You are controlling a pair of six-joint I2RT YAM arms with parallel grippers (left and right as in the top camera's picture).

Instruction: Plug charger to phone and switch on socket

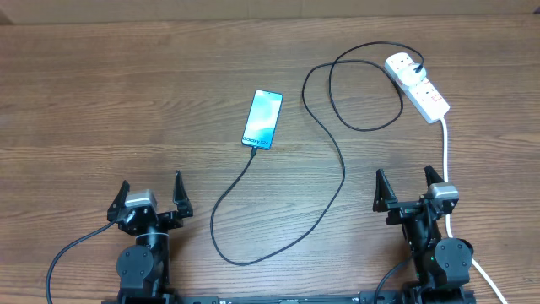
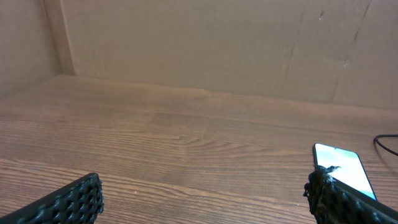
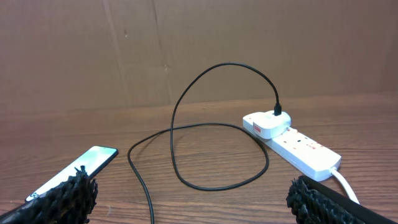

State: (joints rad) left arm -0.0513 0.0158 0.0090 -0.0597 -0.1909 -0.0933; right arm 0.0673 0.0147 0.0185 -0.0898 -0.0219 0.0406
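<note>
A: Where does the phone (image 1: 263, 119) sit?

B: It lies flat on the wooden worktop (image 1: 101, 101), screen up and lit pale blue, a little left of centre and toward the far half. Its near short edge meets the charger (image 1: 325, 135), whose small tip appears to be at the phone's port, though the overhead view is too small to show whether it is fully seated.

A: And the rest of that cable?

B: From the phone it runs toward the near edge, curves round in a wide bend, climbs back to the far right, makes a loop and ends at a white adapter plugged into the far end of the socket (image 1: 419, 87). The socket lies at the far right, angled, with its white cord (image 1: 445, 152) trailing toward the near edge past the right arm.

A: The claws?

B: The left claw (image 1: 151, 198) rests at the near left, fingers spread wide, nothing between them. The right claw (image 1: 409, 191) sits at the near right, equally wide and empty. Both are well apart from the phone and the socket.

A: The red switches?

B: Too small to read their position.
</note>
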